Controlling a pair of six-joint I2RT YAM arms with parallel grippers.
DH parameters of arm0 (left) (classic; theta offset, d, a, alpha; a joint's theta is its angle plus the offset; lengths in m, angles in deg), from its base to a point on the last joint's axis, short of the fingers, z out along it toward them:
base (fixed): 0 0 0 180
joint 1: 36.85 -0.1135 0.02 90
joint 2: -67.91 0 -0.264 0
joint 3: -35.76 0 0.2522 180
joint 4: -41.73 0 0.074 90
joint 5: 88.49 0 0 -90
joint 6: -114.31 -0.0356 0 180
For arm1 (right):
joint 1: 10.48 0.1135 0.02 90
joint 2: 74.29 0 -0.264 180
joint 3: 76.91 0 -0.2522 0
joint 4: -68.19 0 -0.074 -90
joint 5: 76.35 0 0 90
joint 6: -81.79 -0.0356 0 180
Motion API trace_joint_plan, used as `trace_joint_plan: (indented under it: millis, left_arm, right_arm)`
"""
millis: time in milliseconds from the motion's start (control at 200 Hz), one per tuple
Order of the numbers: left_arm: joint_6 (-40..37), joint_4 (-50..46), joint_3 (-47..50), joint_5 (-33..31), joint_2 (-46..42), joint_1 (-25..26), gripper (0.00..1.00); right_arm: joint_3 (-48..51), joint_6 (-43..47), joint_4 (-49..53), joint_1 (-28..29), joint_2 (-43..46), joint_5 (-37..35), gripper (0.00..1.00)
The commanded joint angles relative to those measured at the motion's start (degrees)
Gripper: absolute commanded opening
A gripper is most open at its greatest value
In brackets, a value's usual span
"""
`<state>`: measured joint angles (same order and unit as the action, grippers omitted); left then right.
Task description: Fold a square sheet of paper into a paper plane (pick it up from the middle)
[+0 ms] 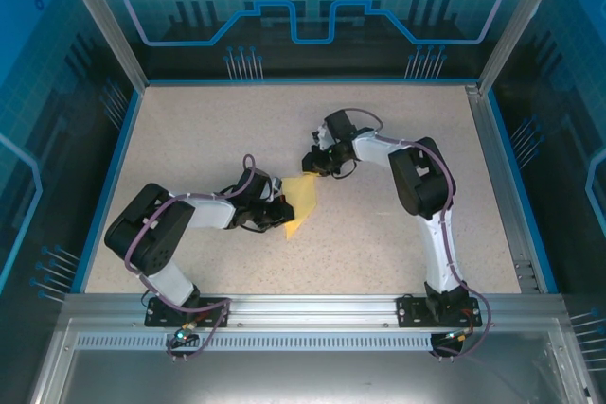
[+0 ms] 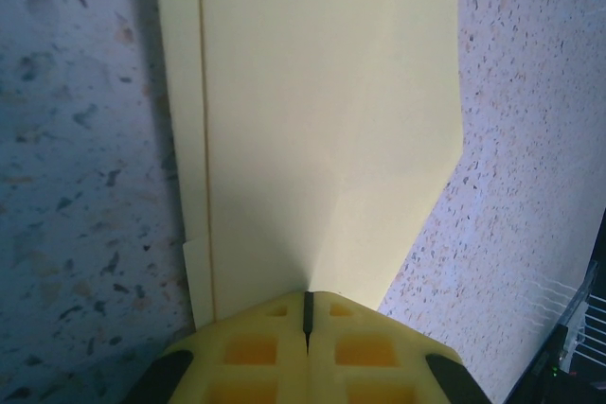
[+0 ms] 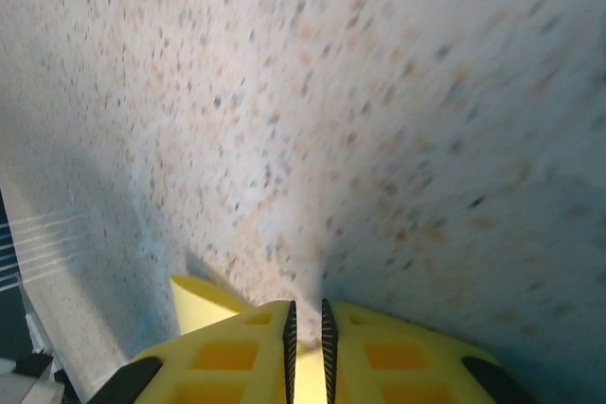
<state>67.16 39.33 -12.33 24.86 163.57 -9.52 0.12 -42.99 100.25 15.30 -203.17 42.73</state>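
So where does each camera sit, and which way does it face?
Top: above and behind, looking down on the table; left arm and right arm meet at the yellow paper.
Left wrist: rides its arm, looking along the shut left pincer at the paper it pinches.
Right wrist: rides its arm, looking past the right pincer at blurred tabletop.
Shared: all three catch the paper.

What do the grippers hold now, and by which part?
Only the left gripper pinches the folded paper, at one end; right gripper is part open by the opposite corner.

Left arm (image 1: 175, 224) and right arm (image 1: 417, 177) flank the paper (image 1: 303, 201); far table (image 1: 237, 130) open.
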Motion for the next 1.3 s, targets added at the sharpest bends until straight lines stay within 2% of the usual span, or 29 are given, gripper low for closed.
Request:
trace_joint_plan:
  millis: [0,170,350,480,765,1055,1170,1295]
  left_arm:
    - [-3.28,-12.95,4.42,-7.38,4.85,0.35,0.0]
    - [-4.9,-13.43,3.96,-6.48,4.38,0.35,0.0]
    - [-7.0,-15.04,2.96,-5.54,3.27,0.33,0.0]
    - [-8.27,-15.93,2.59,-4.66,2.56,0.31,0.0]
    - [-9.2,-16.45,2.43,-3.24,0.67,0.34,0.01]
    - [-9.85,-16.63,2.73,-0.49,0.5,0.35,0.06]
    - [-9.87,-15.92,2.78,3.14,-0.7,0.35,0.09]
    - [-9.96,-17.89,2.6,4.28,-2.7,0.35,0.12]
  right_arm:
    - [-1.93,2.03,2.09,-2.0,-1.98,-1.75,0.18]
    - [-2.1,3.58,4.48,-2.09,2.59,-1.05,0.19]
    - [6.39,1.91,0.37,-0.34,11.15,0.26,0.19]
    - [11.7,-0.45,-3.02,2.86,13.6,1.04,0.18]
    - [14.24,-3.46,-6.68,7.85,10.12,-0.1,0.18]
    - [14.24,-3.33,-4.62,7.35,5.84,-4.72,0.17]
    - [14.41,-3.27,-4.68,7.35,5.68,-4.52,0.17]
    - [14.81,-3.36,-4.68,7.35,5.74,-4.65,0.17]
